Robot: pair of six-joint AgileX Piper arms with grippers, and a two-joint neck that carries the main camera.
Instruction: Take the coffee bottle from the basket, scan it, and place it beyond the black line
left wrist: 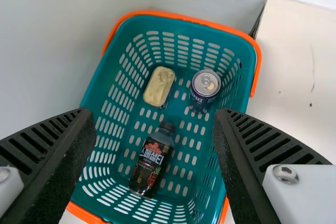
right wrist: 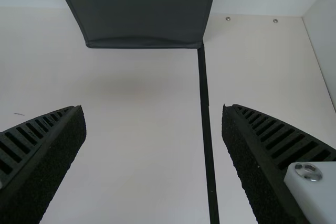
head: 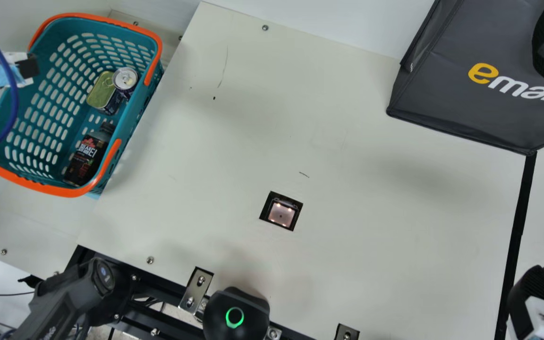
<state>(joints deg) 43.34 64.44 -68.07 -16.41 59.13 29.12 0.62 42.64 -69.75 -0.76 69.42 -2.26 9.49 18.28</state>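
- Right now, the coffee bottle (head: 87,158) is in the teal basket (head: 71,192), lying on its side with its red-and-white label showing.
- Over at the left, the left gripper (head: 28,67) hangs above that basket, and its own wrist view has the fingers (left wrist: 47,161) spread wide, one to each side of the bottle in the picture, with nothing between them.
- Company for the bottle in there: a gold-topped tin (head: 100,91) and a round can (head: 125,79), the can upright with its silver lid facing up, both just past the bottle's dark cap.
- On to the cream surface (head: 234,141), where the scanner window (head: 281,213) sits in a dark square frame, small lights glowing inside.
- Across on the right, the right gripper (head: 534,300) is poised above the surface by the black line (head: 517,236), and its fingers (right wrist: 44,166) are wide open too, holding nothing.
- That line runs out from the near corner of a dark grey bag (head: 470,108), a black strap over its side.
- And down at the near edge, a black device (head: 236,326) shows a green ring.
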